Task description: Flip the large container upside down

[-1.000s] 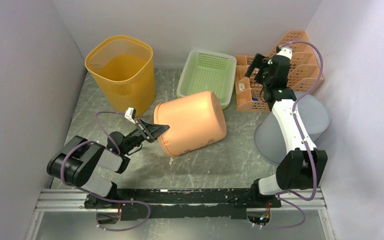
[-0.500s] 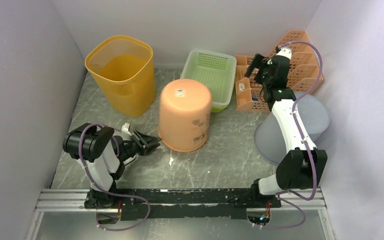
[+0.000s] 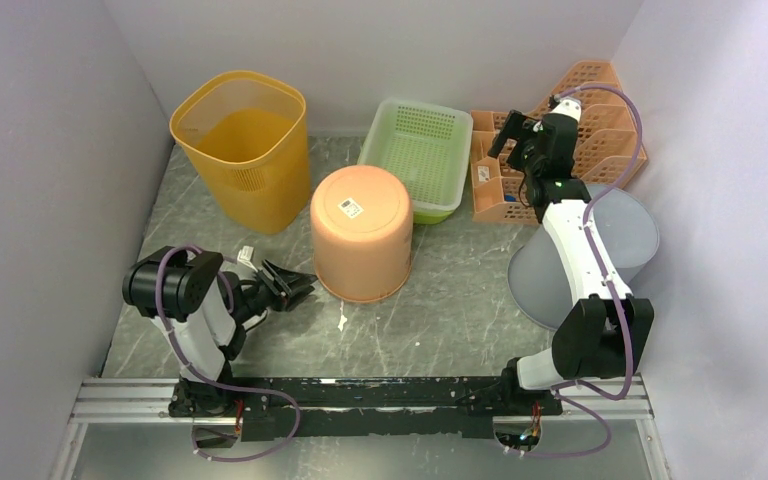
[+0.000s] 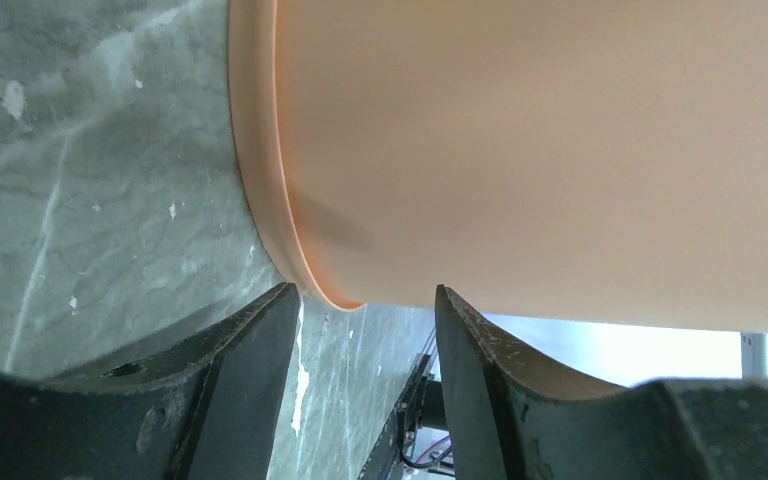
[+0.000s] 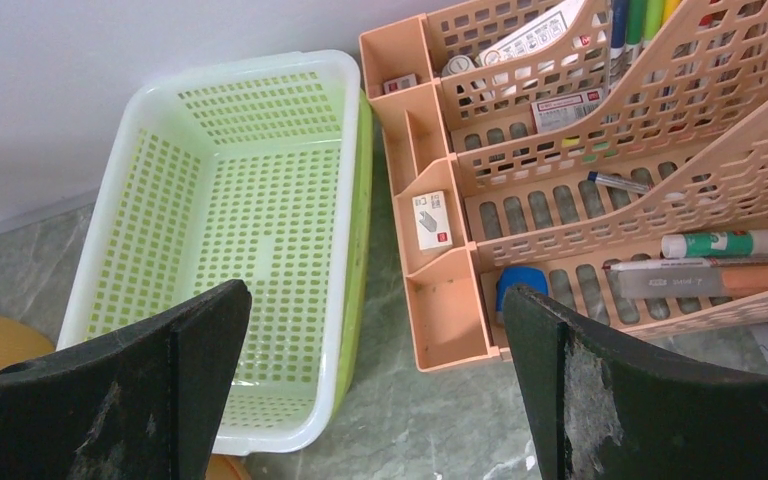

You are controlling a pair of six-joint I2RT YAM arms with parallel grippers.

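Note:
The large container point(image 3: 360, 232), a peach plastic bucket, stands mouth-down on the marble tabletop with its flat base and a small label facing up. My left gripper point(image 3: 300, 287) lies low just left of its rim, open, with nothing between the fingers. In the left wrist view the bucket's wall point(image 4: 560, 150) and rim point(image 4: 257, 180) fill the frame just past the open left gripper point(image 4: 365, 295). My right gripper point(image 3: 515, 135) hovers far back right, open and empty; in its own view the right gripper point(image 5: 375, 295) hangs over the gap between basket and organizer.
A yellow bin point(image 3: 245, 145) stands upright at the back left. The green perforated basket point(image 3: 415, 155) sits behind the bucket, also seen as the basket point(image 5: 250, 200). A peach desk organizer point(image 3: 560, 150) with stationery and a grey tub point(image 3: 620, 235) stand on the right.
The bucket went from lying on its side, with the left gripper shut on its rim, to standing mouth-down. The left gripper let go, opened and drew back left. The right arm stayed still.

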